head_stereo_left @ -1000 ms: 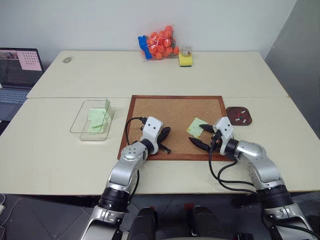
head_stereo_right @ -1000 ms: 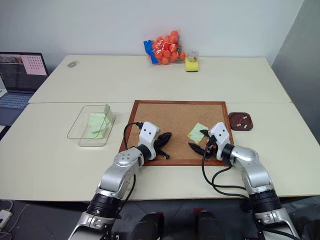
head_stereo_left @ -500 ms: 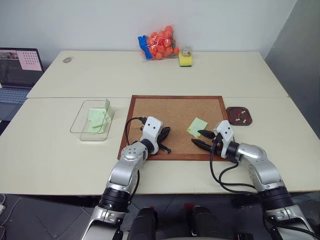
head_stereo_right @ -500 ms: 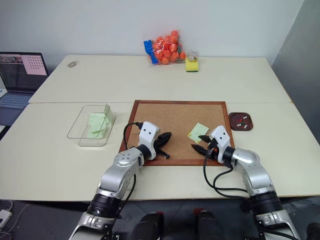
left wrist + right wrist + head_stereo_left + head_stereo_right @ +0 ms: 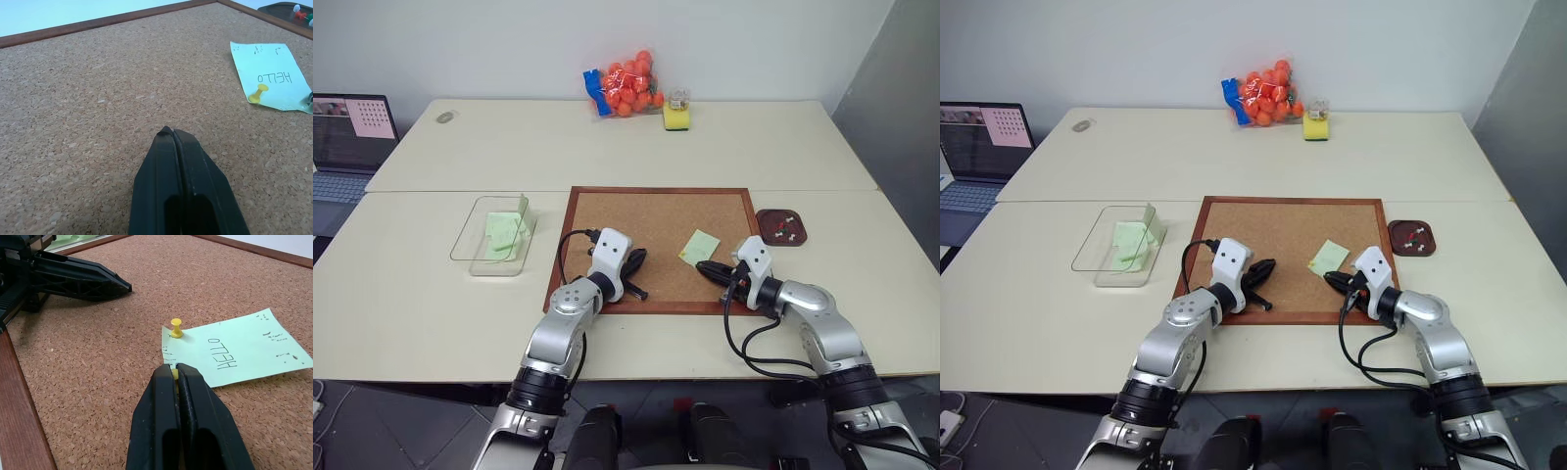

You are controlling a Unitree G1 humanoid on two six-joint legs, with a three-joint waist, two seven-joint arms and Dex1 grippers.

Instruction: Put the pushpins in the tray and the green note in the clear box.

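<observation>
- I see a corkboard (image 5: 651, 235) mid-table.
- A bag of orange balls (image 5: 628, 83) sits beside a yellow sponge (image 5: 676, 117) (far edge).
- 1 laptop (image 5: 347, 137) at far left.

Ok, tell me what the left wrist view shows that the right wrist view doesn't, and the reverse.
Left wrist, not right wrist: the tray with pins in it, past the board's corner, and the left gripper seen along its own shut fingers.
Right wrist, not left wrist: the left gripper seen from the side over the board, and the right gripper shut at the note's near edge, a speck of yellow between its tips.
Both: the corkboard, and the note marked HELLO with a yellow pin stuck in it.
</observation>
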